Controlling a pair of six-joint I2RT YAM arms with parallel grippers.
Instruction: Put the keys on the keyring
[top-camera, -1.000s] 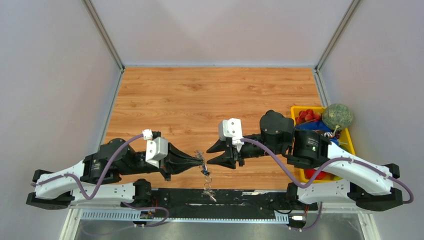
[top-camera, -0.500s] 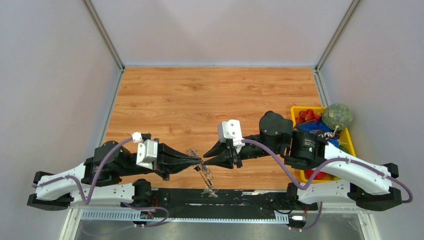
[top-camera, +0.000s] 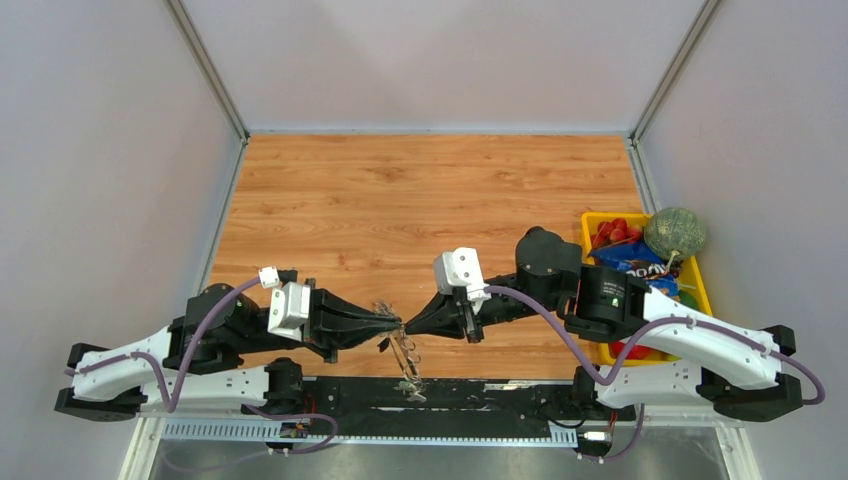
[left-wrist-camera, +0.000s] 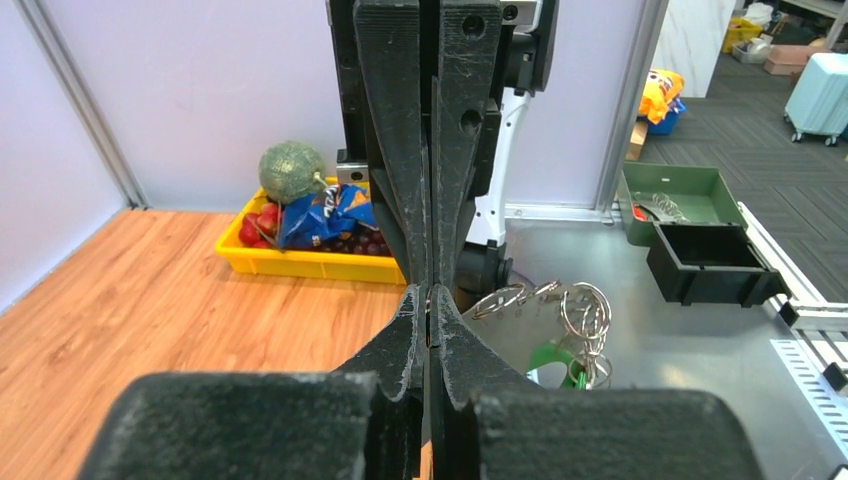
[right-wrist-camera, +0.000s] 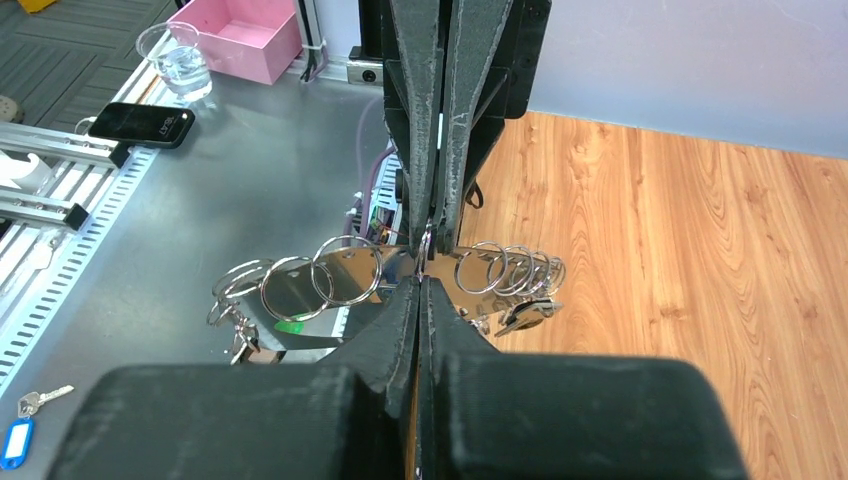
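**A:** Which step is judged to be in hand?

**B:** The keyring (right-wrist-camera: 500, 270) is being steadied between the two arms. It is held up clear of any surface. The left gripper (left-wrist-camera: 428, 305) is seen clenched on its wire, jaws pressed flat together. The right gripper (right-wrist-camera: 420, 290) is set tip to tip against it at the same spot on the keyring, and is likewise clamped tight (whether any wire is actually caught there cannot be told).

**A:** And where are the keys found?

**B:** A green tag (left-wrist-camera: 550, 360) is seen just below the keyring. Whether it is threaded on cannot be made out. A blue-tagged key (right-wrist-camera: 14, 442) is seen lying well apart from the keyring, down on the grey metal ledge (right-wrist-camera: 120, 230). The threading is therefore judged to be unfinished.

**A:** What is called for by the next move?

**B:** A firm hold at two points on the keyring is needed, so that the wire can be parted without the ring swinging. After that, one gripper would have to be released and sent away from the keyring to the ledge for the blue-tagged key. The wire is thin and smooth, so a slip is to be expected if the pinch is eased too early.
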